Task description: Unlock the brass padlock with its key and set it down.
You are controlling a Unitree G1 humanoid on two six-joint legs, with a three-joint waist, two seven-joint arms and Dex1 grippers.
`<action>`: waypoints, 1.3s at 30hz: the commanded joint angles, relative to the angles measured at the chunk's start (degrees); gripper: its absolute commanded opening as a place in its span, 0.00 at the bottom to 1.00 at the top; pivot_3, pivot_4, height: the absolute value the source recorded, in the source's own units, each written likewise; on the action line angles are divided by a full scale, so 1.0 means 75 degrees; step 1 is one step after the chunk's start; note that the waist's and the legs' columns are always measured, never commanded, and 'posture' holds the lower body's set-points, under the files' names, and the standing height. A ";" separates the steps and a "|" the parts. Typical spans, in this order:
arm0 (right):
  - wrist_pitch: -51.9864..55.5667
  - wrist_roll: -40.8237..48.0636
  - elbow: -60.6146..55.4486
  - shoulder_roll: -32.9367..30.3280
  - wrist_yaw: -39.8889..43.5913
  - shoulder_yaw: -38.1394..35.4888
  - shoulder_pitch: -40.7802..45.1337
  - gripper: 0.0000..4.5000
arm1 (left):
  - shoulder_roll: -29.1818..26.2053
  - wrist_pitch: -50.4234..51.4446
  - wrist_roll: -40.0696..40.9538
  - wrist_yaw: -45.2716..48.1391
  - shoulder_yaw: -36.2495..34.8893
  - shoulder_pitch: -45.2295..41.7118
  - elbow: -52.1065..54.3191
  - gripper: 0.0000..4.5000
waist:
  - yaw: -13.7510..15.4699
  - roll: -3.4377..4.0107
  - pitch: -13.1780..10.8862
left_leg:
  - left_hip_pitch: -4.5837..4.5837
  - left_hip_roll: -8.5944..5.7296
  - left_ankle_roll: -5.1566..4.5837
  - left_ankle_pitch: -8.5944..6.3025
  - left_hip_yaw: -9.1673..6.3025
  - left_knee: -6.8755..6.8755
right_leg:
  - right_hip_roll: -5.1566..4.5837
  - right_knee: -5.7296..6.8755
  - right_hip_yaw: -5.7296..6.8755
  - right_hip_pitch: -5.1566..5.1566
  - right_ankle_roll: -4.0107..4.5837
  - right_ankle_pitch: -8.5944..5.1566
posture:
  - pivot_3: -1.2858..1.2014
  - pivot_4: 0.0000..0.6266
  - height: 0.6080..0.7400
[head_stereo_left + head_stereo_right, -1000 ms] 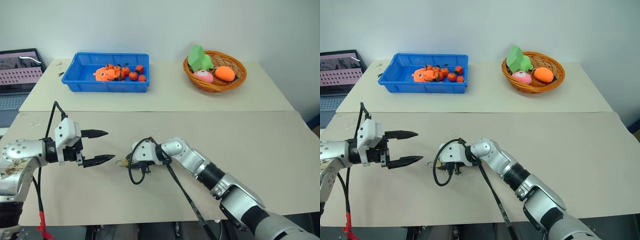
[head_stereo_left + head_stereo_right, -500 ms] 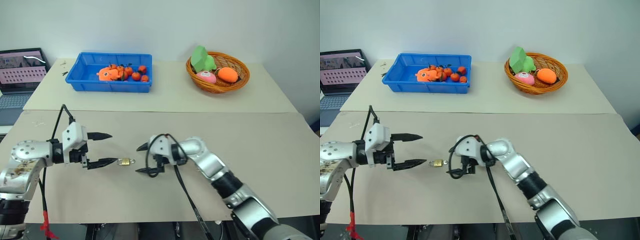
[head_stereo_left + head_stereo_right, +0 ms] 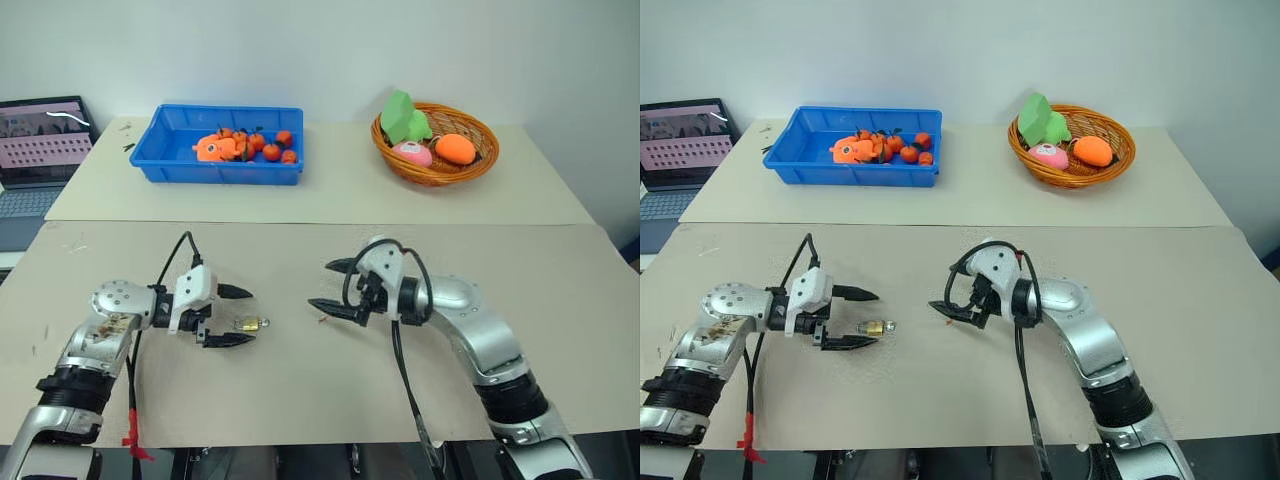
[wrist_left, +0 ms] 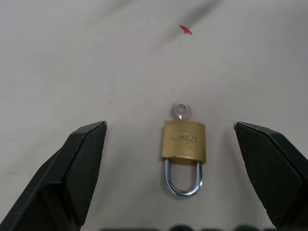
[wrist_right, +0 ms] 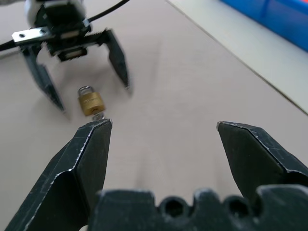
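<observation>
Brass padlock (image 4: 184, 140) lay flat on the table (image 3: 560, 290), the key (image 4: 180, 110) in it (shackle closed), between the wide left gripper (image 3: 240, 316); right gripper (image 3: 327, 285) gaped empty nearby.

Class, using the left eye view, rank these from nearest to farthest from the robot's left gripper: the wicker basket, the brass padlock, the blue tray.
1. The brass padlock, lying on the table between the fingers of the open left gripper.
2. The blue tray, at the back of the table on the robot's left.
3. The wicker basket, at the back on the robot's right.
</observation>
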State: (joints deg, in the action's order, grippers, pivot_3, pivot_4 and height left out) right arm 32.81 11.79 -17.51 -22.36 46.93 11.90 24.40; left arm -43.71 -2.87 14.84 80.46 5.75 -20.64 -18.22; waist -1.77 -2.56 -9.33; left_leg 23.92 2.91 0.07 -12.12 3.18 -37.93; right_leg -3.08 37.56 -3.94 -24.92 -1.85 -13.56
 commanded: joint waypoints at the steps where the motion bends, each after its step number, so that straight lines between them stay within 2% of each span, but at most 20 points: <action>1: 0.0212 0.0205 -0.0514 -0.0117 -0.0350 -0.0453 0.0028 0.92 | 0.0032 -0.0449 -0.0242 0.0119 0.0069 -0.0231 -0.0343 1.00 | 0.0016 0.0000 0.0000 | 0.0001 -0.0001 0.0000 0.0000 0.0000 0.0000 | -0.0001 0.0000 0.0000 0.0000 -0.0001 0.0000 | 0.52 0.24 1.00; 9: 0.0533 0.0457 -0.0885 -0.0245 -0.0709 -0.0691 -0.0017 0.92 | 0.0323 -0.0731 -0.0558 -0.0014 0.0240 -0.0479 -0.0842 1.00 | 0.0089 -0.0001 0.0001 | 0.0001 -0.0002 0.0000 0.0000 -0.0002 0.0000 | 0.0000 0.0000 0.0000 0.0004 -0.0002 -0.0001 | 0.52 0.24 1.00; 12: 0.0587 0.0515 -0.0985 -0.0286 -0.0778 -0.0684 -0.0066 0.94 | 0.0368 -0.0662 -0.0578 -0.0021 0.0257 -0.0412 -0.0752 0.85 | 0.0133 -0.0001 0.0002 | 0.0000 -0.0002 0.0000 0.0000 -0.0003 0.0000 | -0.0001 0.0000 0.0000 0.0005 -0.0002 -0.0001 | 0.52 0.24 1.00; 13: 0.0596 0.0534 -0.1009 -0.0298 -0.0799 -0.0681 -0.0078 0.94 | 0.0371 -0.0655 -0.0584 -0.0014 0.0255 -0.0391 -0.0727 0.74 | 0.0139 -0.0001 0.0002 | -0.0001 -0.0004 -0.0001 0.0000 -0.0005 0.0000 | -0.0001 0.0001 0.0000 0.0008 -0.0003 -0.0001 | 0.52 0.24 1.00; 14: 0.0594 0.0546 -0.1006 -0.0304 -0.0819 -0.0676 -0.0074 0.94 | 0.0376 -0.0656 -0.0594 -0.0017 0.0254 -0.0378 -0.0717 0.70 | 0.0143 -0.0001 0.0002 | -0.0001 -0.0004 -0.0001 0.0001 -0.0006 0.0000 | -0.0001 0.0000 0.0000 0.0009 -0.0004 -0.0001 | 0.52 0.24 1.00; 15: 0.0591 0.0557 -0.1002 -0.0316 -0.0839 -0.0673 -0.0067 0.94 | 0.0377 -0.0653 -0.0596 -0.0020 0.0253 -0.0360 -0.0694 0.56 | 0.0140 -0.0001 0.0002 | -0.0008 -0.0004 -0.0001 0.0001 -0.0005 0.0000 | -0.0001 0.0000 0.0000 0.0016 -0.0005 -0.0001 | 0.52 0.24 1.00; 16: 0.0585 0.0561 -0.0988 -0.0324 -0.0853 -0.0671 -0.0053 0.94 | 0.0379 -0.0641 -0.0596 -0.0024 0.0253 -0.0349 -0.0675 0.52 | 0.0136 -0.0001 0.0002 | -0.0011 -0.0004 -0.0001 0.0001 -0.0005 0.0000 | -0.0001 -0.0001 0.0001 0.0020 -0.0005 -0.0001 | 0.52 0.24 1.00; 17: 0.0579 0.0564 -0.0976 -0.0333 -0.0862 -0.0669 -0.0039 0.94 | 0.0380 -0.0631 -0.0598 -0.0031 0.0256 -0.0339 -0.0658 0.41 | 0.0133 -0.0001 0.0002 | -0.0015 -0.0004 -0.0001 0.0001 -0.0005 0.0000 | -0.0001 -0.0002 0.0001 0.0024 -0.0005 -0.0002 | 0.52 0.24 1.00; 20: 0.0571 0.0567 -0.0966 -0.0350 -0.0876 -0.0654 -0.0015 0.94 | 0.0389 -0.0612 -0.0602 -0.0040 0.0271 -0.0323 -0.0630 0.18 | 0.0126 0.0000 0.0002 | -0.0019 -0.0004 -0.0001 0.0001 -0.0006 0.0000 | -0.0001 -0.0002 0.0001 0.0027 -0.0005 -0.0002 | 0.52 0.24 1.00; 27: 0.0574 0.0484 -0.1001 -0.0393 -0.0896 -0.0494 -0.0034 0.94 | 0.0466 -0.0587 -0.0591 -0.0067 0.0298 -0.0343 -0.0644 0.18 | 0.0135 0.0000 0.0002 | -0.0019 -0.0004 -0.0001 0.0001 -0.0007 0.0000 | -0.0001 -0.0003 0.0001 0.0031 -0.0006 -0.0002 | 0.52 0.24 1.00; 30: 0.0319 0.0016 -0.0969 -0.0569 -0.0992 -0.0092 -0.0180 0.94 | 0.0531 -0.0499 -0.0511 -0.0107 0.0267 -0.0359 -0.0512 0.18 | 0.0140 0.0000 0.0003 | -0.0021 -0.0005 -0.0002 0.0001 -0.0008 0.0000 | -0.0002 -0.0005 0.0001 0.0034 -0.0007 -0.0003 | 0.52 0.24 1.00; 34: -0.0787 -0.1346 -0.0669 -0.1045 -0.1470 0.0551 -0.0437 0.94 | 0.0409 -0.0013 -0.0292 -0.0014 0.0159 -0.0525 -0.0009 0.18 | 0.0159 0.0000 0.0003 | -0.0018 -0.0009 -0.0001 0.0001 -0.0011 0.0000 | -0.0004 -0.0014 0.0004 0.0038 -0.0012 -0.0006 | 0.52 0.24 1.00; 39: -0.3087 -0.3263 -0.0150 -0.1868 -0.2182 0.1127 -0.0809 0.94 | 0.0162 0.0934 0.0132 0.0214 -0.0077 -0.0999 0.0817 0.18 | 0.0131 -0.0001 0.0002 | -0.0003 -0.0010 -0.0002 0.0001 -0.0007 0.0000 | -0.0005 -0.0055 0.0004 0.0037 -0.0024 0.0000 | 0.52 0.24 1.00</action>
State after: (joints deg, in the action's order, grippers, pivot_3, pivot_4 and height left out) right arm 17.57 -7.70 -18.00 -35.00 32.95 19.81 18.64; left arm -41.08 1.60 13.44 81.21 7.22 -25.61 -16.23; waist -0.79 -2.57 -9.32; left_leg 23.93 2.84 0.06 -12.11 3.13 -37.93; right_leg -3.12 37.13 -3.91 -24.65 -2.03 -13.56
